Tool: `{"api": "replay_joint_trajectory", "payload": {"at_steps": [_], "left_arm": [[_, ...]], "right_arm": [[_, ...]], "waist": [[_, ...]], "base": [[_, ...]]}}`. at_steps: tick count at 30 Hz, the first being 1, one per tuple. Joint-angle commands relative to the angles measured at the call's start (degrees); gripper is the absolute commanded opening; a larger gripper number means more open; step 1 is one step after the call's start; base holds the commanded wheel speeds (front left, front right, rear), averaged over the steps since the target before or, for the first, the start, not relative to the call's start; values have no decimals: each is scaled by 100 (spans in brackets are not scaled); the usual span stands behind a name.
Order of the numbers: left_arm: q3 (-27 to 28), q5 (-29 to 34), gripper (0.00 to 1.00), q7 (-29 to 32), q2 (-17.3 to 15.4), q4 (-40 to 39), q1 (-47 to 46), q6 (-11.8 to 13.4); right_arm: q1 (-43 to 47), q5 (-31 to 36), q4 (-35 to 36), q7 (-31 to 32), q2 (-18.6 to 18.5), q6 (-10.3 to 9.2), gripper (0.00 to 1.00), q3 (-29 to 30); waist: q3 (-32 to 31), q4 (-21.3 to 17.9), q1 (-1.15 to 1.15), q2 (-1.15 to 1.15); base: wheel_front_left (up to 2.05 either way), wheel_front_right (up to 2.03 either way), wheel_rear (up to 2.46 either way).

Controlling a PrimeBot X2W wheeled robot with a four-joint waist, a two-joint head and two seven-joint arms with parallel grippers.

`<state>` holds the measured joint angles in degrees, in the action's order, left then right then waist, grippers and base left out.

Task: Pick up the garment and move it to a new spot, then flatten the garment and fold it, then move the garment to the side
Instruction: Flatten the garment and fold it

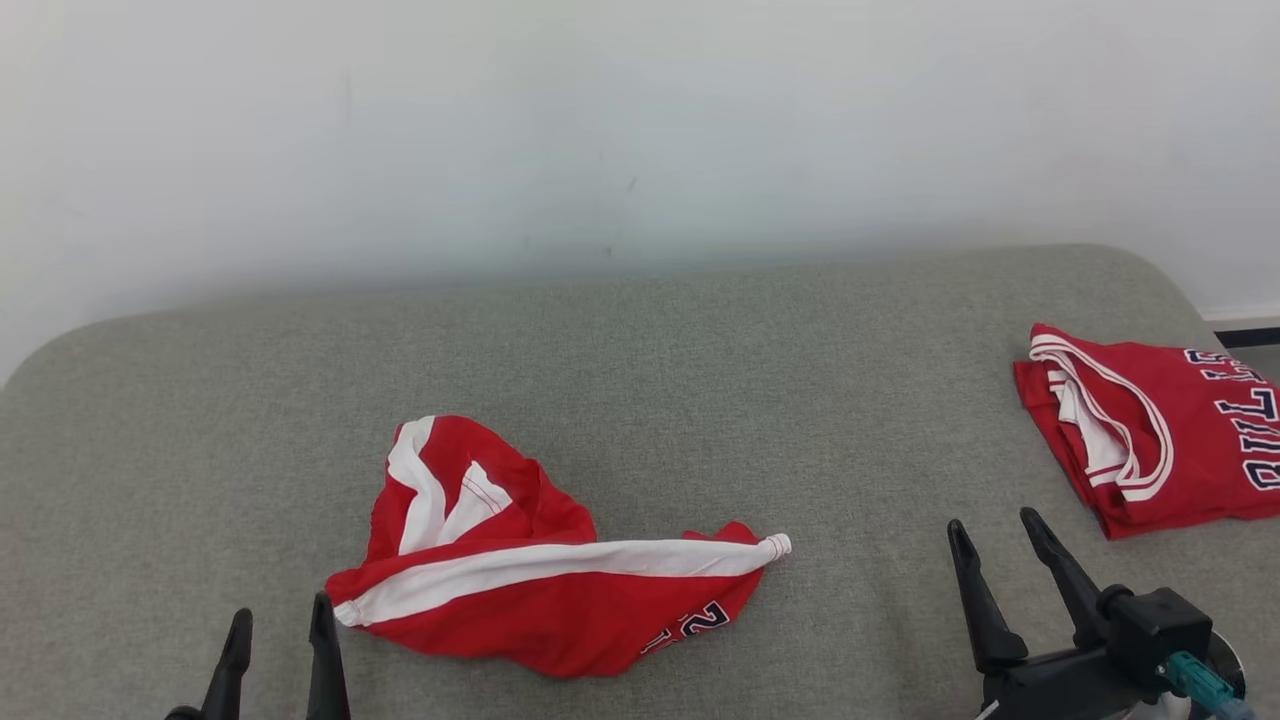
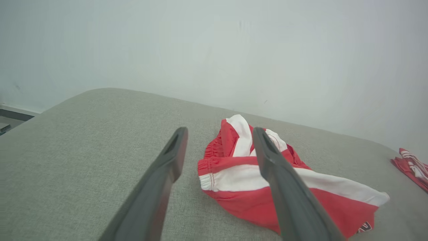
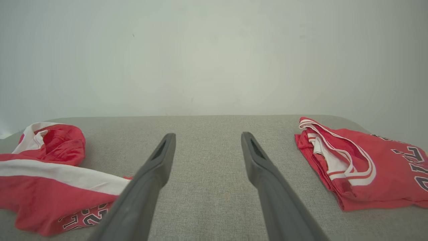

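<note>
My left gripper (image 1: pixel 280 607) hovers with its fingers apart and empty. The crumpled red-and-white shorts (image 1: pixel 520 590) lie just to its right, and I judge them light, limp and slightly slick, best pinched at the gathered edge nearest that gripper. My right gripper (image 1: pixel 992 522), also spread and empty, sits well right of the shorts, a folded red jersey (image 1: pixel 1150 440) beyond it, all on a grey fabric-covered surface (image 1: pixel 640 350) against a plain white wall (image 1: pixel 640 120).

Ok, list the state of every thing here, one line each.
shorts: crumpled, not folded, lying on the pad, not held.
jersey: folded, lying at the pad's right end.
left gripper: open, empty, just left of the shorts.
right gripper: open, empty, between shorts and jersey.
</note>
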<state>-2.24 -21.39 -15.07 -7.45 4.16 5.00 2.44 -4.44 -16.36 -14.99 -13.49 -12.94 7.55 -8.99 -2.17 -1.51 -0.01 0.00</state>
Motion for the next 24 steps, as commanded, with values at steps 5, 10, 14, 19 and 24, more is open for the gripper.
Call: {"api": "replay_joint_trajectory", "payload": {"at_steps": [5, 10, 14, 19, 24], "left_arm": [[191, 342, 100, -7, 97, -28, 140, -247], [365, 571, 100, -8, 173, 69, 152, -448], [459, 716, 100, -8, 172, 235, 237, -545], [537, 807, 100, -8, 228, 373, 264, -634], [584, 869, 100, -8, 274, 433, 247, -685]], "right_arm": [[159, 47, -75, 17, 17, -14, 100, 85], [252, 55, -122, 14, 40, -15, 100, 98], [295, 44, -154, 20, 77, -15, 100, 79], [315, 29, -155, 30, 104, -15, 100, 68], [310, 40, -147, 32, 137, -15, 100, 63]], "waist": [[-142, 14, 1, 0], [-233, 23, 1, 0], [-288, 27, 1, 0], [-311, 58, 1, 0], [-286, 85, 1, 0]], "base": [[0, 0, 0], [0, 0, 0], [0, 0, 0], [0, 0, 0], [0, 0, 0]]}}
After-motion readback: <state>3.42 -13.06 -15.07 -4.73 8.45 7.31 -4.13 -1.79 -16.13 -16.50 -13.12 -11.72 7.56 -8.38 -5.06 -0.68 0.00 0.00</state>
